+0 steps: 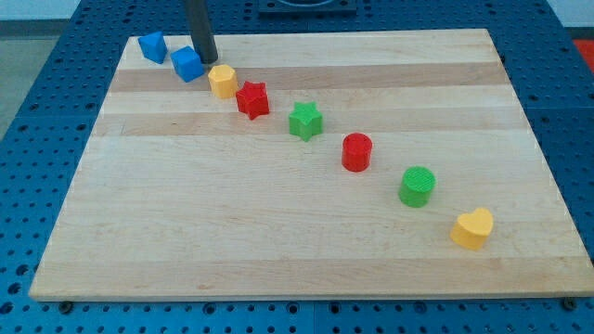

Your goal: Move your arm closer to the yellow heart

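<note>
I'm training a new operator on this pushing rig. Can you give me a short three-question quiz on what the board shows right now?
1. True or false: my tip is touching the yellow heart.
2. Multiple choice: which block lies nearest the yellow heart? A) red star B) green cylinder C) blue cube
3. Fill in: the diagonal row of blocks runs from the view's top left to the view's bottom ____.

Key
1. False: my tip sits at the view's top left, between the blue cube and the yellow hexagon-like block, far from the heart.
2. B
3. right
</note>
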### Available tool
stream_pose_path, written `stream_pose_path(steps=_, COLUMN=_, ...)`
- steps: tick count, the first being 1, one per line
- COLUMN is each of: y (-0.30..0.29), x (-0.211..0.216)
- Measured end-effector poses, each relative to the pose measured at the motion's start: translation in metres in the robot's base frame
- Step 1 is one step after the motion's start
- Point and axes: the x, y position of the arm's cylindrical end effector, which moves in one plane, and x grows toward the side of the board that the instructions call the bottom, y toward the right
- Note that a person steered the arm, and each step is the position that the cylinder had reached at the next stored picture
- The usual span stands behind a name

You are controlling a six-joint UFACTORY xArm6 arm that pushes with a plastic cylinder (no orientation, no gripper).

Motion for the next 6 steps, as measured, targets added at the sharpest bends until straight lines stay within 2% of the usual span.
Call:
stream_pose_path(steps=2, y=0.0, x=0.0)
stream_pose_path(steps=5, y=-0.021, x=-0.055)
stream_pose_path(steps=6, y=-0.036, x=-0.056)
